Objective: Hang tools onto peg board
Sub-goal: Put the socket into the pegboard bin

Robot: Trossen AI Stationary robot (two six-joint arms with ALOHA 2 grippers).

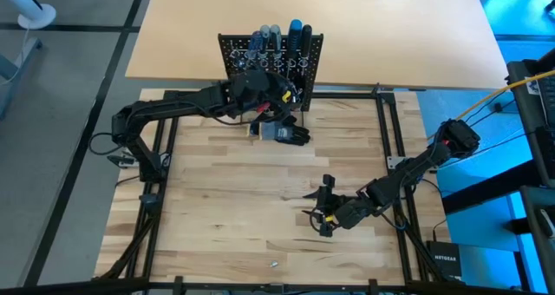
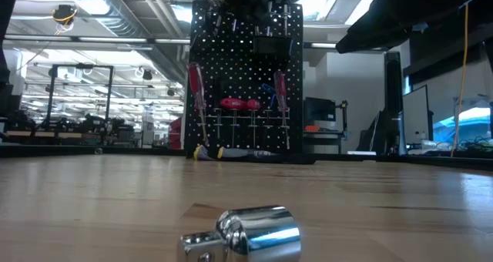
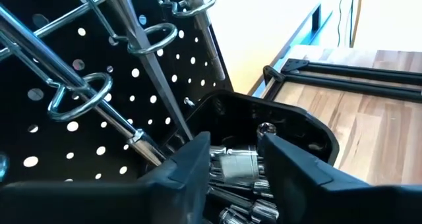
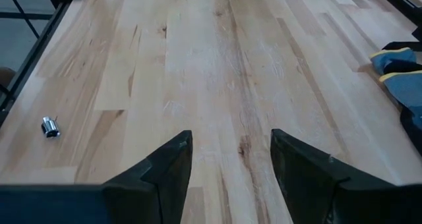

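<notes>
I have the left gripper (image 3: 234, 165) over the upright black perforated peg board's (image 1: 270, 59) box-shaped bin (image 3: 290, 122), jaws parted around a small shiny silver socket (image 3: 236, 165) among other metal pieces. Steel screwdriver shafts (image 3: 148, 66) in wire rings crowd beside it. The right gripper (image 4: 231, 165) hovers open above bare pale wood table (image 4: 211, 66); another socket (image 4: 50, 126) lies well apart from it.

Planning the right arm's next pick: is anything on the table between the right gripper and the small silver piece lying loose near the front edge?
Nothing visible. The right gripper is open over bare wood, and the silver piece lies alone on the tabletop.
</notes>
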